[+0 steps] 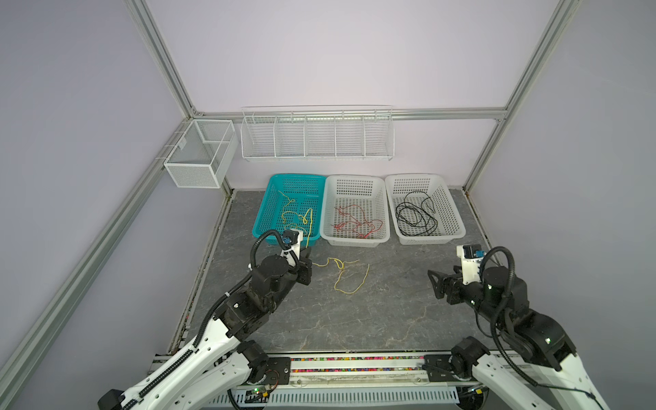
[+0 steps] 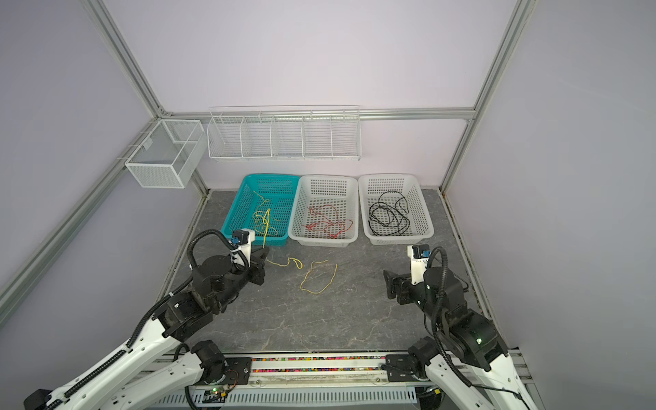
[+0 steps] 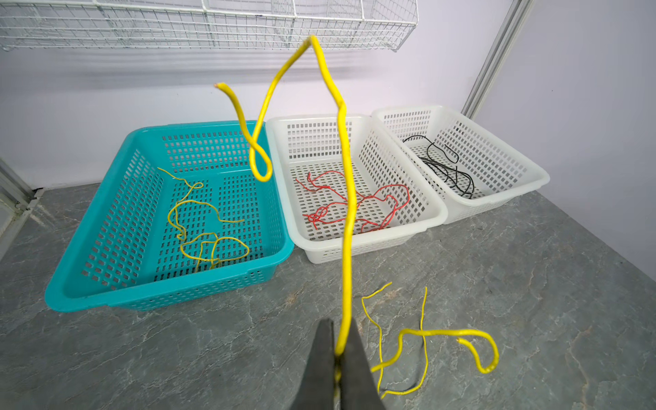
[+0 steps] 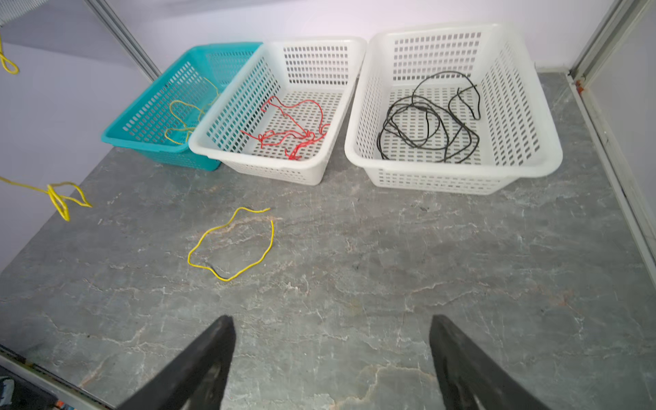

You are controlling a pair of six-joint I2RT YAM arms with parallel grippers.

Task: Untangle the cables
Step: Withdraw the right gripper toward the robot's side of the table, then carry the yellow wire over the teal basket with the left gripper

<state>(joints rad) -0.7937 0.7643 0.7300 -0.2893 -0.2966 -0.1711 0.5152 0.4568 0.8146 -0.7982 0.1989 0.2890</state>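
Table (image 1: 355,319) looks mostly sorted: black cable (image 1: 411,217) in right basket (image 1: 431,240), red cable (image 4: 301,136) in middle basket (image 1: 355,242), yellow cable (image 3: 193,201) in teal basket (image 1: 266,209); to go: yellow strand (image 3: 346,248) pinched in my left jaws, yellow loop (image 4: 272,234) loose on table, right jaws spread, empty.

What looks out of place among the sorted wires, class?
A thin yellow wire loop lies loose on the grey marbled tabletop, outside the teal perforated plastic basket that holds other yellow wire. A second yellow wire is pinched in the shut left claw, not yet binned.
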